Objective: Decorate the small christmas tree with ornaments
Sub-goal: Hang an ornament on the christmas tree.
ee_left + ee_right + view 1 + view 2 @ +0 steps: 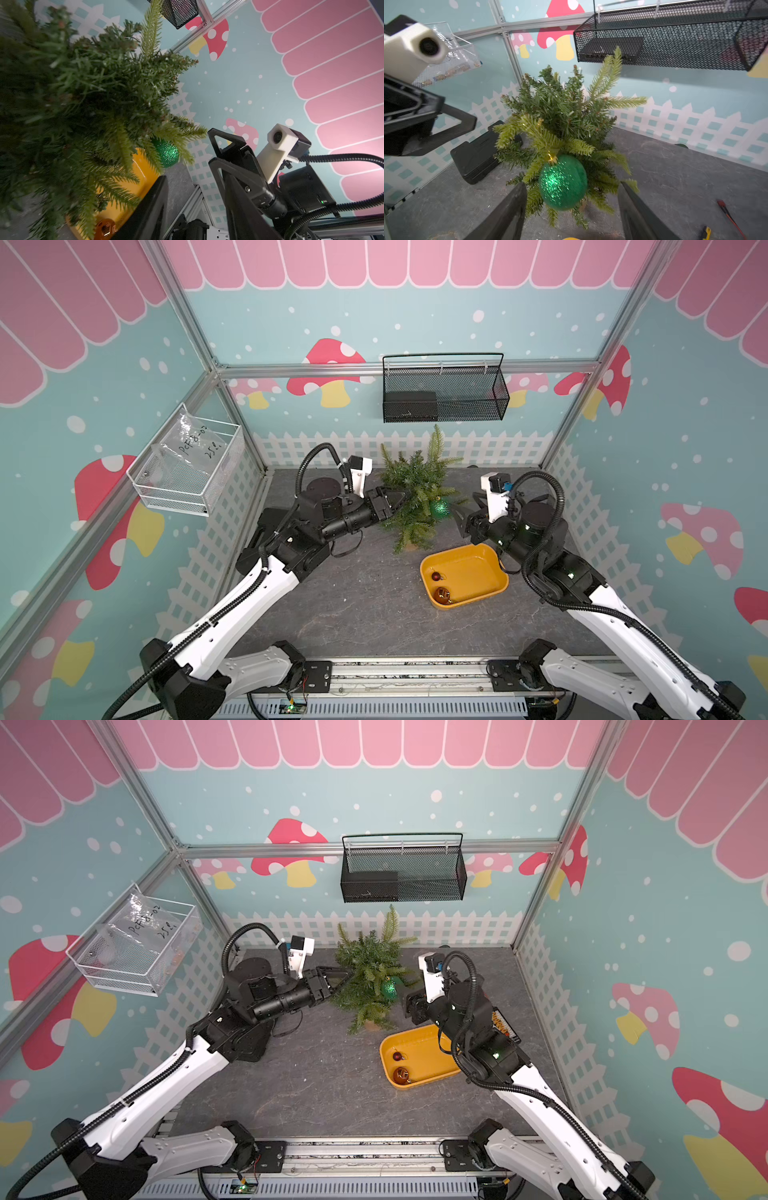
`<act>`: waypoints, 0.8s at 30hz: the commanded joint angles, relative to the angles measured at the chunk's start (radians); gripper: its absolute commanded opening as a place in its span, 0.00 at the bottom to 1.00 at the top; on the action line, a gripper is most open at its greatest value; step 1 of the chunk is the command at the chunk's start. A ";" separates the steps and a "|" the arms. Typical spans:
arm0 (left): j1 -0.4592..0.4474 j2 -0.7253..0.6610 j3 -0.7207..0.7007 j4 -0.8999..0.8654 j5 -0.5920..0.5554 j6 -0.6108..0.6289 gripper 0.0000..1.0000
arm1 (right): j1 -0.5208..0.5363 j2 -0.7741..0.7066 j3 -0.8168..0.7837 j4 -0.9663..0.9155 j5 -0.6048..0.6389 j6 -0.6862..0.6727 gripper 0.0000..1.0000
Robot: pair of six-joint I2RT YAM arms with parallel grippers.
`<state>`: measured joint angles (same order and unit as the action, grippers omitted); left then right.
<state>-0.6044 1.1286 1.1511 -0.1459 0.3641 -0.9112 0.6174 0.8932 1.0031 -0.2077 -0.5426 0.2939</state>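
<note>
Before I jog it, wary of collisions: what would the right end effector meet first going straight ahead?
The right end effector would probably meet the green bauble on the small christmas tree first; depth unclear.

A grey stone-look tabletop (353, 614) carries a yellow tray (469, 572) toward its right edge. In the right wrist view a black case (475, 153) lies by the left edge, and a red-handled tool (729, 216) lies near a yellow-tipped one (705, 232). A black mesh basket (444, 389) hangs on the back wall, with a dark block (409, 400) in one end. A white wire basket (189, 472) on the left wall holds a handwritten plastic bag (195, 443).
</note>
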 commanded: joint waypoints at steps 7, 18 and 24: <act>-0.005 -0.191 -0.267 -0.135 -0.151 0.032 0.53 | 0.007 -0.282 -0.325 -0.076 0.281 0.224 0.62; -0.088 -0.165 -0.445 -0.151 -0.221 0.020 0.55 | 0.008 -0.070 -0.549 0.065 0.088 0.317 0.56; -0.105 -0.165 -0.520 -0.108 -0.237 -0.020 0.55 | 0.008 0.054 -0.610 0.244 -0.005 0.357 0.56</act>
<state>-0.7033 0.9699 0.6598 -0.2749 0.1600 -0.9028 0.6174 0.9146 0.3992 -0.0895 -0.5152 0.6121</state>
